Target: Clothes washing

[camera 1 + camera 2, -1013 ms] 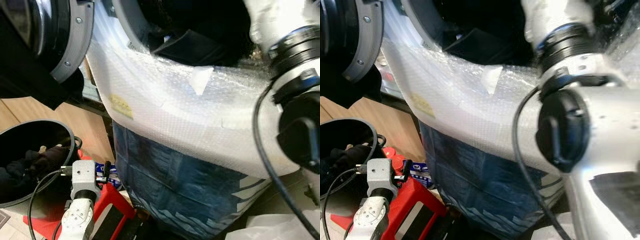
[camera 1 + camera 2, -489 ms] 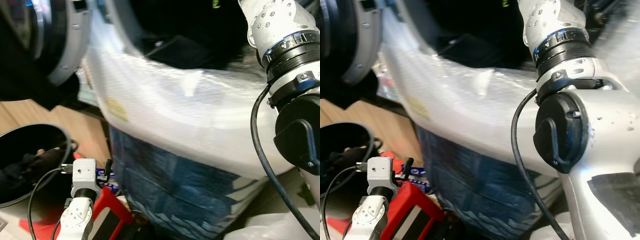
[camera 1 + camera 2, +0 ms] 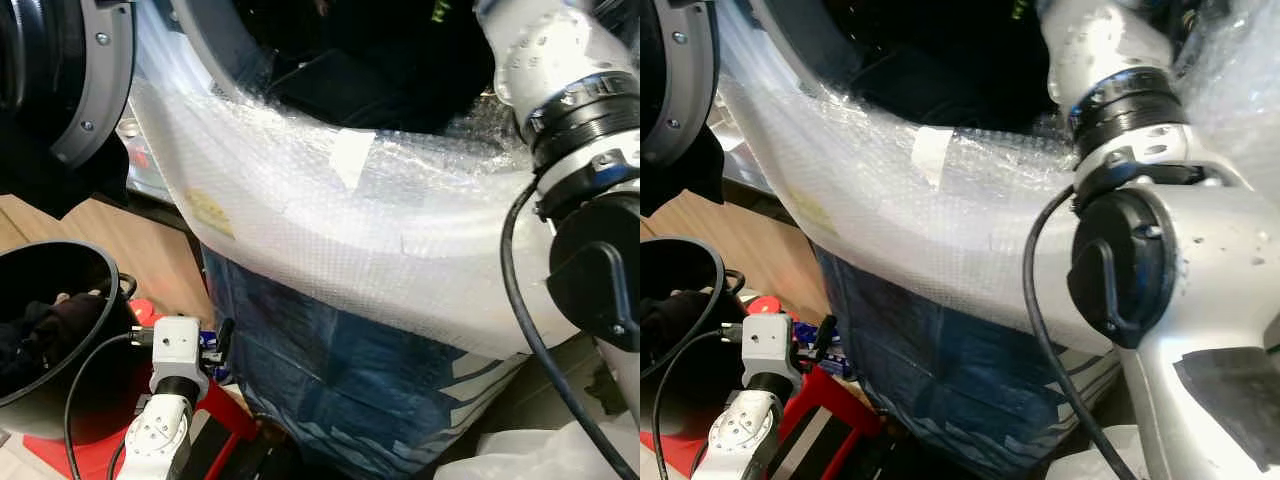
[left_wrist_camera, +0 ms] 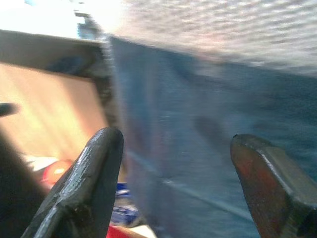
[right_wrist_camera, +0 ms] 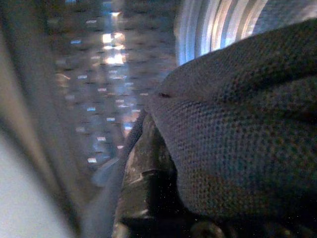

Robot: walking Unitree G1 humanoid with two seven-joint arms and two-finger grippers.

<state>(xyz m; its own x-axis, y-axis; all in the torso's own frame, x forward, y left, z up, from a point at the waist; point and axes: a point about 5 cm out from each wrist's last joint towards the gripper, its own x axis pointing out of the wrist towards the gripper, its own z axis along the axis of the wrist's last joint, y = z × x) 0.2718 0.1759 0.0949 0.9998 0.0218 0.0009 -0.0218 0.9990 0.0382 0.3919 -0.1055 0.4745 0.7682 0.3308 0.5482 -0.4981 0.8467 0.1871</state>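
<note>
In the head views the right arm (image 3: 560, 110) reaches up and forward into the dark opening of the washing machine (image 3: 380, 50), and its elbow joint (image 3: 1120, 265) is very close to the camera. The rim of the opening is covered with bubble wrap (image 3: 330, 220), and below it hangs a blue cover (image 3: 330, 370). Dark clothes (image 3: 330, 85) lie inside the drum, just behind the rim and beside the forearm. The left arm (image 3: 165, 400) is low and bent upward, and beside it stands a black basket (image 3: 100, 290) with dark laundry (image 3: 40, 325) on a red base (image 3: 215, 425). Compared with half a second ago, the picture is sharper and the whole scene has shifted, so the camera has moved; the right arm stays inside the opening. In the left wrist view the left tool (image 4: 173, 183) has its two fingers (image 4: 94, 168) wide apart and they hold nothing; before them is the blue cover, with bubble wrap above it. In the right wrist view the right tool (image 5: 158, 198) is pressed together on a dark knitted cloth (image 5: 237, 134), which covers most of it; behind the cloth the perforated drum wall (image 5: 99, 89) shines.
</note>
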